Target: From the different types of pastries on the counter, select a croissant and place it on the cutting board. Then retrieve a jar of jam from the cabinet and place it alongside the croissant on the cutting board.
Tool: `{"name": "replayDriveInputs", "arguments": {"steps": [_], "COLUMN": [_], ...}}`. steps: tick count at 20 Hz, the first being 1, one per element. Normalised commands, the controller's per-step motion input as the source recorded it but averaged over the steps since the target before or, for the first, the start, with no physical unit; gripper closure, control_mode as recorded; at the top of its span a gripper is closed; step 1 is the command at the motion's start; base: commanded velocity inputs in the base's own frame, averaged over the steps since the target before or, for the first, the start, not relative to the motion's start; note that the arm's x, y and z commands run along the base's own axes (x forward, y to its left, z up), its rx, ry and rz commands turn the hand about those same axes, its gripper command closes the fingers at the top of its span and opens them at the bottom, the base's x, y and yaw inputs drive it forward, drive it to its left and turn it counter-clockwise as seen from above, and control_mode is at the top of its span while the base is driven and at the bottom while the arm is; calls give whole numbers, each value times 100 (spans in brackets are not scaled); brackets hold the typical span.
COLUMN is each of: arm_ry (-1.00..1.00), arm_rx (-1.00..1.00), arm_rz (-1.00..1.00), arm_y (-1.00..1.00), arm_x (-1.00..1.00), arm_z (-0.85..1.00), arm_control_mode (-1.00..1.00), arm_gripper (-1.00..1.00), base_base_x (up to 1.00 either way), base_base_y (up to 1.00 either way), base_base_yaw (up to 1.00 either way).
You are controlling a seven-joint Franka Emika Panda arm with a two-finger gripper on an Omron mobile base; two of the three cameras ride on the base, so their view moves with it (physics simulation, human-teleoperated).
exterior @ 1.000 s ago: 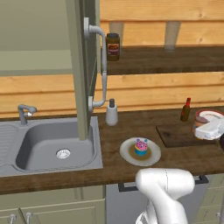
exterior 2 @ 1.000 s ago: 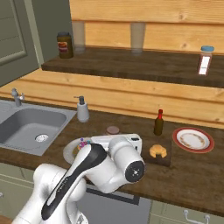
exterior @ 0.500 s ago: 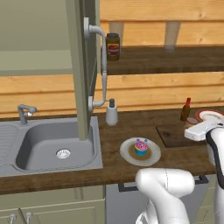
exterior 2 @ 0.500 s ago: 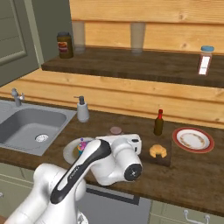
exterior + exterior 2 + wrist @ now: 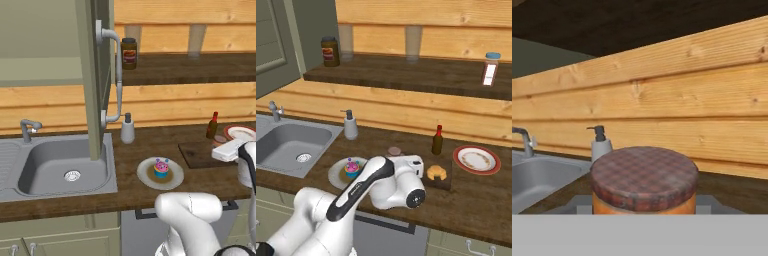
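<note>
A: Golden-brown and alone: one croissant lies on the one dark cutting board, as the right base view shows. How many pastries in all?

B: Two. The second is one pink-frosted cupcake on a pale plate, on the dark wooden countertop just right of the steel sink.

A: And jars?

B: Two. One larger dark jar stands on the shelf beside the open cabinet door. One orange jar of jam with a checked brownish lid sits close before the hand camera; the gripper is clamped on it, fingertips hidden below the frame edge.

A: What stands around the board?

B: One red-capped bottle behind it, one red-rimmed plate to its right, one soap dispenser toward the sink.

A: What differs between views?

B: In the left base view the robot's hand covers the board's right end. The right base view adds one blue-capped container on the shelf; the hand view shows the faucet.
</note>
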Motion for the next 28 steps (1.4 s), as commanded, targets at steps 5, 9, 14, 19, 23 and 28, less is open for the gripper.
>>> {"name": "replayDriveInputs", "arguments": {"steps": [5,9,14,19,23,28], "arm_ry": [0,0,0,0,0,0], "arm_rx": [0,0,0,0,0,0], "arm_rz": [0,0,0,0,0,0], "arm_y": [0,0,0,-3,-18,-24], "arm_x": [17,29,31,26,14,12], "arm_z": [-22,-21,-25,-23,-21,-25], "arm_control_mode": [-100,-100,-100,-100,-100,-100], "arm_gripper": [100,100,100,100,100,100], "base_base_x": [0,0,0,0,0,0], "base_base_y": [0,0,0,0,0,0], "base_base_yaw": [0,0,0,0,0,0]}}
